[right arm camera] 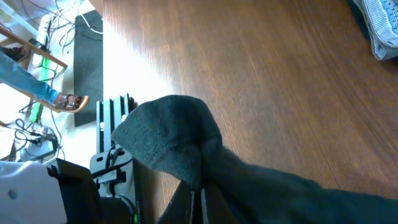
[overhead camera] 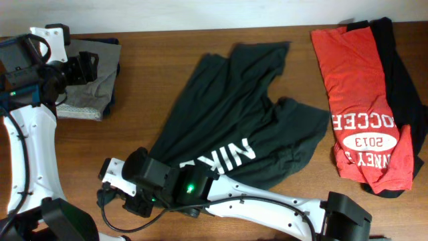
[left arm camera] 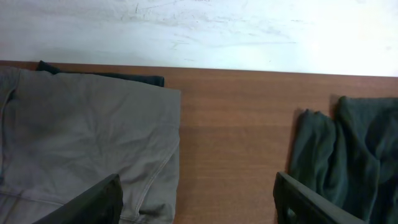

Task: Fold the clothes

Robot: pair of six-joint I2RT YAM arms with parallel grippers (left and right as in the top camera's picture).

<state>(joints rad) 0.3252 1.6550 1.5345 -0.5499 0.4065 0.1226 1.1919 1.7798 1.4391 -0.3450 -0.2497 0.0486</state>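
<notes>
"While my right tool (right arm camera: pixel 198 196) is pinched fully shut on a fold of dark cloth, I'm treating the black T-shirt (overhead camera: pixel 234 114) as the one in hand," I call. "The cloth drapes over the fingers and hangs clear of the bench (overhead camera: pixel 154 80) in the wrist view."

"Where's the rest of it lying?"

"Middle of the bench, rumpled, with the white letters face up toward the near edge. It's well apart from the folded grey garment (overhead camera: pixel 90 94) at far left. The red T-shirt (overhead camera: pixel 361 100) is at the right, on top of the other black one (overhead camera: pixel 401 87). I judge my pinch is at the near left edge of the shirt, but the arm hides the exact spot from above."

"And your left?"

"The left tool (left arm camera: pixel 198 205) has its jaws standing wide with nothing between them. It hovers over the edge of the grey garment, with bare wood below the gap."

"How will the shirt behave?"

"It looks light, soft and completely limp. One pinch will only trail a tail, and the body will sag and bunch behind it. It shouldn't slip, since knit cloth catches well between pads. I'd take hold at a hem or shoulder seam, where the doubled cloth gives some bite. The slack middle panel would just tent up. I'd want the left tool on the far dark edge, so two corners can stretch the panel flat."
</notes>
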